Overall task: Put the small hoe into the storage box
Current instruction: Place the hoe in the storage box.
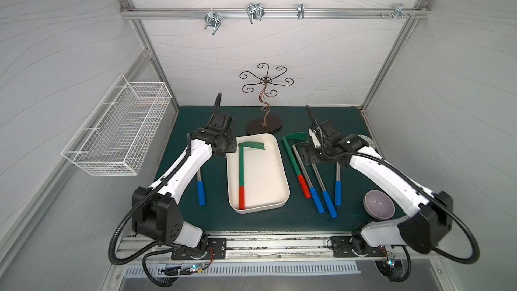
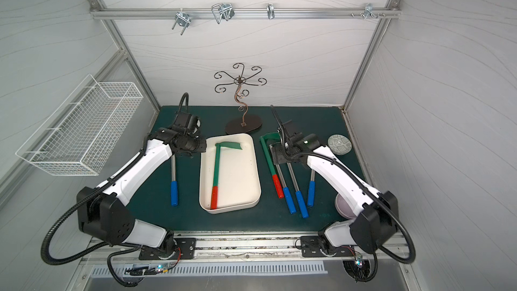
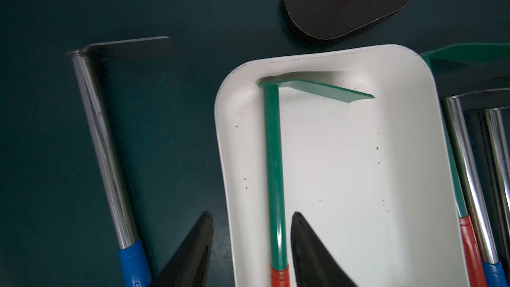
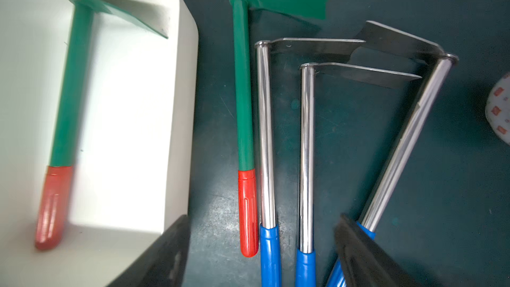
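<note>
One green hoe (image 1: 241, 169) already lies flat in the box (image 1: 263, 174), which sits mid-mat with its long sides running front to back. The shaft runs along the box's left wall, the blade is at the far end pointing toward the right wall, and the red grip is tucked into the near left corner. That part of the job looks done. The left gripper (image 3: 251, 213) hangs released above it, fingers spread far wider than the shaft and gripping nothing. Both fingers are above the box, clear of its left wall, and a straight lift looks like the safest way out. The right gripper (image 4: 263, 216) is also spread wide and empty, hovering over the hoes right of the box. If more hoes are meant to go in, a second green hoe (image 1: 293, 160) lies on the mat just beside the box's right wall. Three steel hoes (image 4: 307, 147) crowd against it, their blades overlapping. Another steel hoe (image 1: 199, 177) lies apart on the left side. The box's right half is bare, with room for another hoe. The strip of mat between the box and the second green hoe is narrow, and its red grip sits hard against a steel shaft, so a finger has little room there. A stand (image 1: 264, 125) is at the far edge and a bowl (image 1: 379, 201) is near the front right corner.
</note>
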`<action>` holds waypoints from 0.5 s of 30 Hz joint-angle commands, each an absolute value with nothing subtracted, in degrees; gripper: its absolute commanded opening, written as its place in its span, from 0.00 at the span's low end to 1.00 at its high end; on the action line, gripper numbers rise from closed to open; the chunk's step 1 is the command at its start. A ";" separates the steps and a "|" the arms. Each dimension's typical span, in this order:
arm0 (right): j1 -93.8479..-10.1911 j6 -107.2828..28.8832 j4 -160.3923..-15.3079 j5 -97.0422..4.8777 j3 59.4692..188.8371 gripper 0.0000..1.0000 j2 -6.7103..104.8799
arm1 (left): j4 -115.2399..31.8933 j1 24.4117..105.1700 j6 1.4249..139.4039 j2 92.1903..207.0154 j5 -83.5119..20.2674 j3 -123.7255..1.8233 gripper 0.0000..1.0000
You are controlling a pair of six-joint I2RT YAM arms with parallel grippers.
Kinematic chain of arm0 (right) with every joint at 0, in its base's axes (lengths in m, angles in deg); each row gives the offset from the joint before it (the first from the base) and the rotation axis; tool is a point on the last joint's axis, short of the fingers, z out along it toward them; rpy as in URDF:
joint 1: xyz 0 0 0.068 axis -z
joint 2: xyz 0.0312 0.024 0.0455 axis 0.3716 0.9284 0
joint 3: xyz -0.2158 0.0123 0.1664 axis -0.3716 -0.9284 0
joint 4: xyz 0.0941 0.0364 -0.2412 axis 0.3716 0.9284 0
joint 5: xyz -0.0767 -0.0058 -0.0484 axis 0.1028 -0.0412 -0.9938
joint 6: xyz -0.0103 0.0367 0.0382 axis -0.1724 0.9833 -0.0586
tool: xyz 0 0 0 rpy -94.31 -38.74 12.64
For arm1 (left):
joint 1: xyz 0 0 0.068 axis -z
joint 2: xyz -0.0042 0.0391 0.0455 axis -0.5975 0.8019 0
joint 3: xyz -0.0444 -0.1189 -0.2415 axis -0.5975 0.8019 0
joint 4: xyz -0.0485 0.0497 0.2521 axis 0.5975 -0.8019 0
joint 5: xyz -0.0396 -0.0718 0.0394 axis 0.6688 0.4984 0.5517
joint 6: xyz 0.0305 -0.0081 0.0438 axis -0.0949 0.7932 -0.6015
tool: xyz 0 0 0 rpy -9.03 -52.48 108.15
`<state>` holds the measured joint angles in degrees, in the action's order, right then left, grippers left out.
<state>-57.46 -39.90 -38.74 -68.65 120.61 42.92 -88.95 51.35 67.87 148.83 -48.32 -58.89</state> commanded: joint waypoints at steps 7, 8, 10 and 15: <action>-58.73 -44.04 -43.76 -64.86 125.72 0.40 57.15 | -81.76 46.63 65.36 147.82 -43.27 -51.39 0.47; -58.78 -44.37 -44.12 -64.78 125.95 0.41 58.14 | -81.73 46.58 65.64 147.95 -43.01 -51.39 0.47; -58.90 -44.91 -44.57 -64.75 126.51 0.41 60.16 | -81.21 46.45 66.32 147.92 -42.47 -51.24 0.47; -58.86 -45.50 -47.06 -63.47 126.61 0.42 63.51 | -81.58 46.21 67.08 147.25 -42.78 -51.13 0.47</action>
